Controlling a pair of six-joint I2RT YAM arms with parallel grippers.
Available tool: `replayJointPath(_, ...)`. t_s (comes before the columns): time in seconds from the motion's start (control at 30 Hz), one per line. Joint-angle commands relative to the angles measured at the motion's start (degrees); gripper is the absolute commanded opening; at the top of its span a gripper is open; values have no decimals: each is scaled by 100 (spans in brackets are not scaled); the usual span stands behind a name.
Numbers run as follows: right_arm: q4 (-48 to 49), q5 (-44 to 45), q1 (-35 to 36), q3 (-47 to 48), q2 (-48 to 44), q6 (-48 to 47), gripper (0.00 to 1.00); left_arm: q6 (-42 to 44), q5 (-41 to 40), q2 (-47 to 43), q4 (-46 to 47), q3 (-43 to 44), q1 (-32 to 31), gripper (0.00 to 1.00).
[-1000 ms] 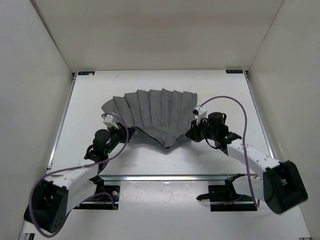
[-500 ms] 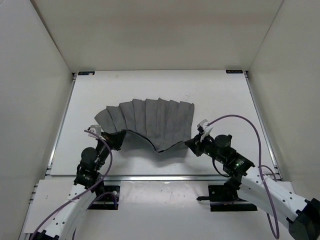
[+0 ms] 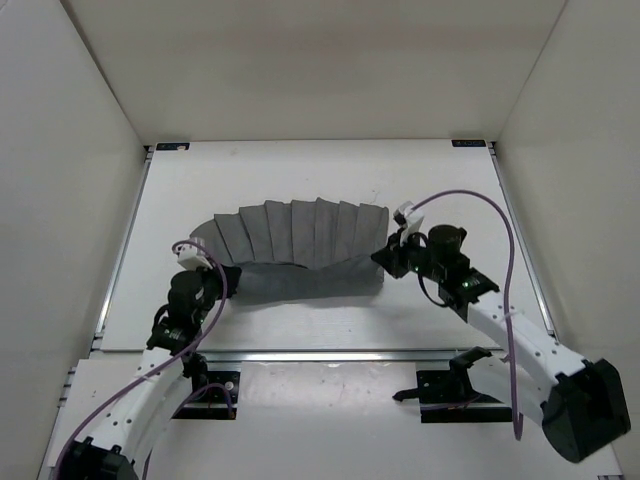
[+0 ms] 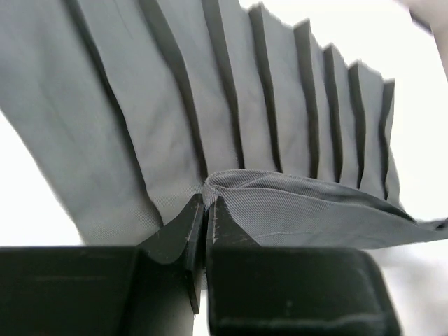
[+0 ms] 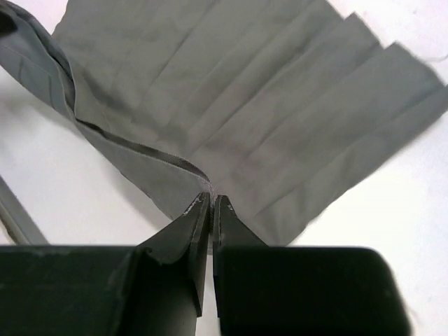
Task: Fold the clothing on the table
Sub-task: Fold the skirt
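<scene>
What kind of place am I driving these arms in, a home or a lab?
Probably a lab test cell: a white table with metal rail edges, plain white walls boxing it in, and one grey garment as the workpiece.

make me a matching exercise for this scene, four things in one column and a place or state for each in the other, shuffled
Things
1. left black two-finger gripper
2. right black two-finger gripper
3. dark grey pleated fabric garment
4. flat white rectangular tabletop

Places or states
A. fanned out, near edge pinched at both ends
B. shut on the garment's near right end
C. lies under the garment, metal rails along its sides
D. shut on the garment's near left end

Pairs: 1-D, 2-B, 3-A, 4-C
</scene>
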Motion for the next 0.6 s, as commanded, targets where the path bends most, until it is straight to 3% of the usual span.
replayJointPath(0.0,673,-689,-416,729,647,-298,0,10,-374,303,68,595,191,0)
replayJointPath(0.2,631,-1094,-733,2458,2421,-737,0,344,-586,1743,420,1773,576,0)
replayJointPath(0.33,604,-1042,-901,3742,3906,-834,0,537,-507,3533,350,3150,867,1)
replayJointPath(0.37,586,-1007,-919,3928,4266,-817,0,564,-524,4061,324,3598,885,5)
replayJointPath(0.57,332,-797,-981,5466,5857,-878,0,652,-137,5988,629,4946,1271,10)
